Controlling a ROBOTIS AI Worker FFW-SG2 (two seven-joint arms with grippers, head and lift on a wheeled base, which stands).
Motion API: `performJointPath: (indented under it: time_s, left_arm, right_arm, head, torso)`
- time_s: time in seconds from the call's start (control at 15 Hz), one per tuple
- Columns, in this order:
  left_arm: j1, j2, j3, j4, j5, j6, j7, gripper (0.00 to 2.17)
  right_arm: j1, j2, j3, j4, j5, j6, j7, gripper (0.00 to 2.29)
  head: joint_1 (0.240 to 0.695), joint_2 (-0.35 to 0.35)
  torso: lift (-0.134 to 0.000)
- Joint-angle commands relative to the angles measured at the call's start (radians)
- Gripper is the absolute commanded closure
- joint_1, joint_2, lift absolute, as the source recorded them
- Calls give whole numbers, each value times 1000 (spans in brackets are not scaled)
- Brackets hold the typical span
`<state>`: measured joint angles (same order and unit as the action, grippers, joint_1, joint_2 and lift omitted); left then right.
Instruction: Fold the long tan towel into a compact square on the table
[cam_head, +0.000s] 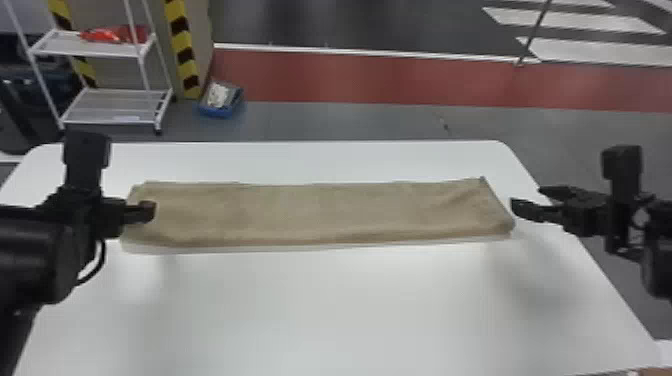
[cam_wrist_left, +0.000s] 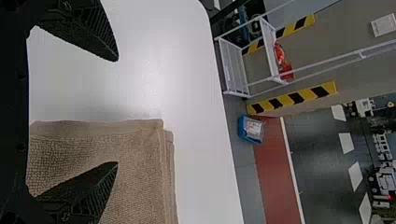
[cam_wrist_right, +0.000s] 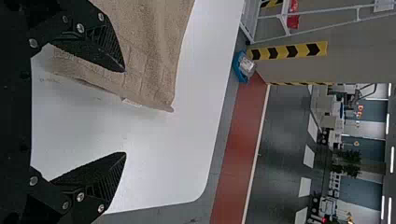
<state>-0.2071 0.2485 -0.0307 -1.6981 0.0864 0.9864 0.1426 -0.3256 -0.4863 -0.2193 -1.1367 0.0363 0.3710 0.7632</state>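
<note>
One tan towel (cam_head: 320, 212) lies as a layered strip, apparently part-folded; reduction to a square remains. Left gripper (cam_wrist_left: 116, 112) and right gripper (cam_wrist_right: 124, 112): fingers parted, empty.

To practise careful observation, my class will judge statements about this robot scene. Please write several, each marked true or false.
1. The long tan cloth towel lies on the white table. True.
2. The towel forms a compact square. False: it is a long strip.
3. The black left gripper and black right gripper are open. True.
4. The towel hangs over the table's edge. False: it lies wholly on top.
</note>
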Motion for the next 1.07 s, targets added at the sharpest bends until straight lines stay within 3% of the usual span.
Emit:
performJointPath:
  time_s: [0.0,0.67,1.0]
  left_arm:
    - [0,0,0,0,0,-2,0,97]
    - [5,2,-2,2,-5,-2,-2,97]
    - [21,2,12,12,-5,-11,-9,97]
  right_arm:
    - [-1,0,0,0,-3,0,1,286]
    - [16,2,0,0,-6,-3,21,286]
    - [22,18,15,5,-7,6,87,410]
  head:
    - [695,-110]
    - [695,-106]
    - [695,-90]
  torso:
    - [-125]
    - [-125]
    - [-125]
